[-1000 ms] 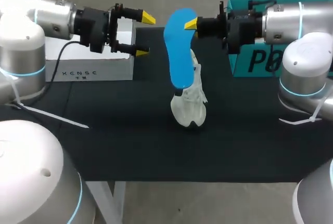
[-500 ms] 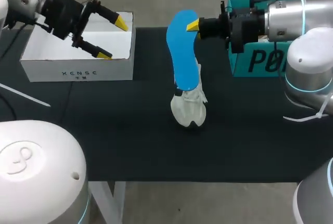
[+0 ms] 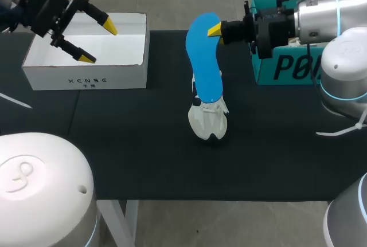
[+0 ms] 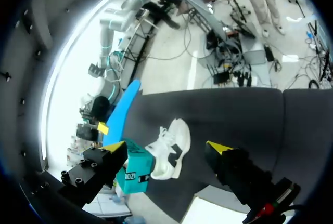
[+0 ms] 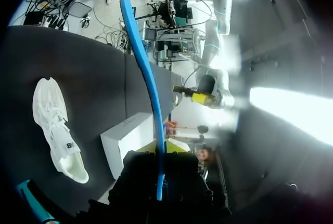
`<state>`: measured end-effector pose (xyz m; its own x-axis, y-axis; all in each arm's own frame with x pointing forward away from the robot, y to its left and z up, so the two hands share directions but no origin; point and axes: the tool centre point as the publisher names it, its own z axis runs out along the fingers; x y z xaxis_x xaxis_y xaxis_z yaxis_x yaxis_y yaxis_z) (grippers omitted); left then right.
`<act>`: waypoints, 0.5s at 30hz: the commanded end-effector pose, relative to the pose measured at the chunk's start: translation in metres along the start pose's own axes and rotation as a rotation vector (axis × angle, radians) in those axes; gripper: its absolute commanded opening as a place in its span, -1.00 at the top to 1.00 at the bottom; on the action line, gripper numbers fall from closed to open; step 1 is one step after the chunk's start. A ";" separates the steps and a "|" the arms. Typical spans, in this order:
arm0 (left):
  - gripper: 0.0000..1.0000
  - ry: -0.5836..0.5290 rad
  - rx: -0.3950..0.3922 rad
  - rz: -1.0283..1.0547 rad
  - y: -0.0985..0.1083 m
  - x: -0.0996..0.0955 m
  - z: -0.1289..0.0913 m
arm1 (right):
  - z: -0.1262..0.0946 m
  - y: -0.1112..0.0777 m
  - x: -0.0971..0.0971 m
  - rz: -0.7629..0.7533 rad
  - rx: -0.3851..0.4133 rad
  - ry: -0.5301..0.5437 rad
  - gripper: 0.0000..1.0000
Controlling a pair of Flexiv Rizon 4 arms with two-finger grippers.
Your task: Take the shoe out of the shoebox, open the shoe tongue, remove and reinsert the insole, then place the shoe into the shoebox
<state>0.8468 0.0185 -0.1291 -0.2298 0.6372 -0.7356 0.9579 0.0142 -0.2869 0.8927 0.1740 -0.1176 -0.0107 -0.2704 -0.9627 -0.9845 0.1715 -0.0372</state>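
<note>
A white shoe (image 3: 208, 118) lies on the black table (image 3: 143, 161), toe toward the front edge. Over it hangs a blue insole (image 3: 203, 58), upper end pinched in my right gripper (image 3: 215, 29), which is shut on it; the free end sticks out in the air well above the shoe. In the right wrist view the insole (image 5: 143, 68) runs edge-on out of the gripper (image 5: 160, 156), with the shoe (image 5: 57, 128) off to one side. My left gripper (image 3: 97, 42) hangs open and empty above the white shoebox (image 3: 86, 75). From the left wrist, the shoe (image 4: 169, 148) and insole (image 4: 120, 112) lie far ahead of the gripper (image 4: 166, 147).
A teal box (image 3: 287, 66) stands at the back right, under my right arm. The white shoebox is open-topped, at the back left. The table's front half holds only the shoe.
My left arm has drawn back to the left, from near the insole to above the white shoebox, still open. The right gripper with the insole has shifted only slightly to the right.
</note>
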 end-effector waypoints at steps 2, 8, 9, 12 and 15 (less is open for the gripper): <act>-1.00 -0.006 -0.002 0.002 0.001 0.003 0.002 | -0.001 0.002 0.001 0.064 -0.016 0.018 1.00; -1.00 -0.006 -0.002 0.002 0.001 0.003 0.002 | 0.001 0.001 -0.002 0.258 -0.094 0.038 1.00; -1.00 -0.006 -0.002 0.002 0.001 0.003 0.002 | 0.001 0.001 -0.003 0.283 -0.104 0.029 1.00; -1.00 -0.006 -0.002 0.002 0.001 0.003 0.002 | -0.003 -0.001 -0.008 0.398 -0.129 0.003 1.00; -1.00 -0.006 -0.002 0.002 0.001 0.003 0.002 | -0.003 -0.001 -0.008 0.398 -0.129 0.003 1.00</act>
<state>0.8467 0.0183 -0.1333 -0.2298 0.6299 -0.7418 0.9585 0.0146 -0.2846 0.8879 0.1724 -0.1093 -0.3953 -0.1995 -0.8966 -0.9166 0.1500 0.3707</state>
